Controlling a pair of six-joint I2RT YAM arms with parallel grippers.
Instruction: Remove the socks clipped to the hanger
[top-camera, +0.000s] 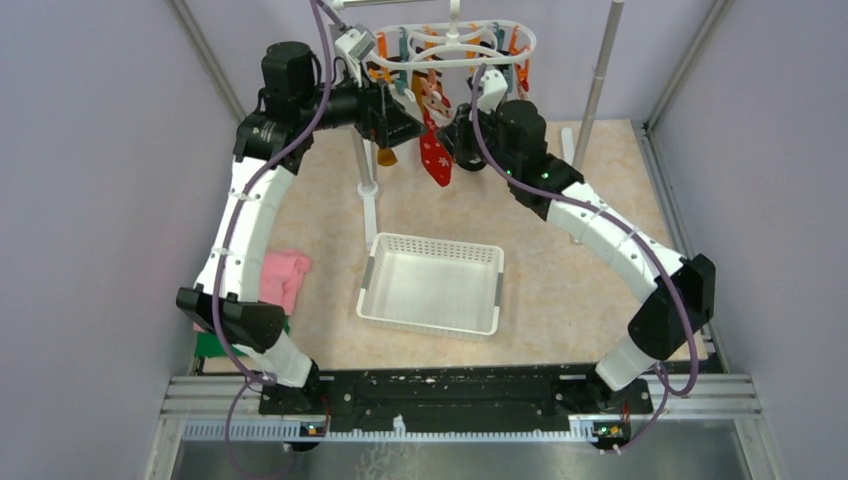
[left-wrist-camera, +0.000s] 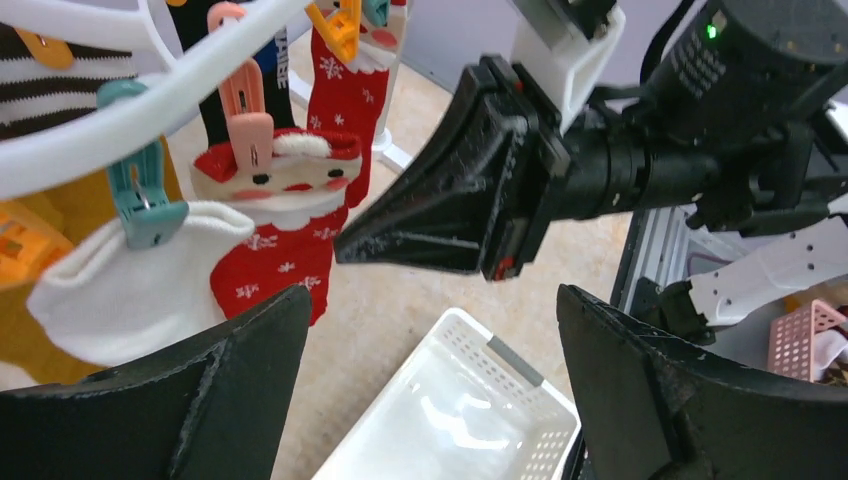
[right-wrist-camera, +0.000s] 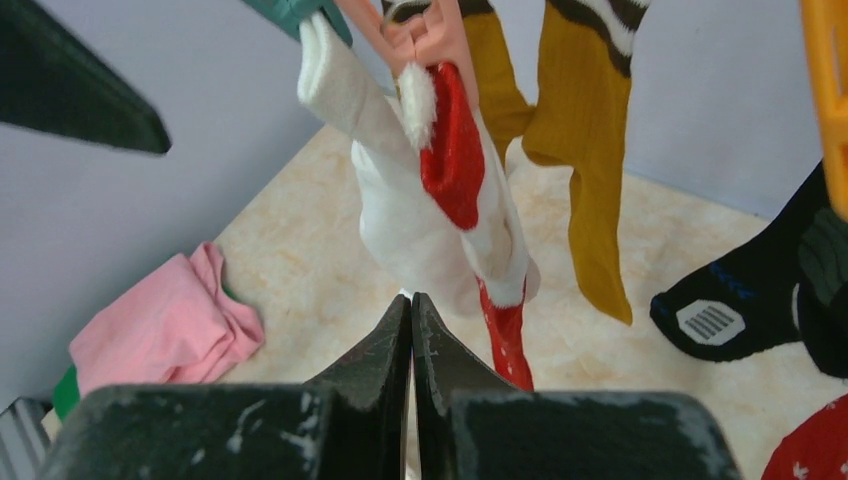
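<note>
Status: right pincer (right-wrist-camera: 412, 300) pressed together at red snowflake-patterned fabric sock (left-wrist-camera: 275, 268), catch unclear; left pincer (left-wrist-camera: 432, 295) spread. Confirm grip, then pull down.

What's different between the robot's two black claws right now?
The left claw gapes wide open; the right claw is pinched shut, finger against finger. The left claw sits close to the white sock; the right claw's tip points at the red snowflake sock. Both are black, raised near the hanger, with nothing showing between their fingers.
</note>
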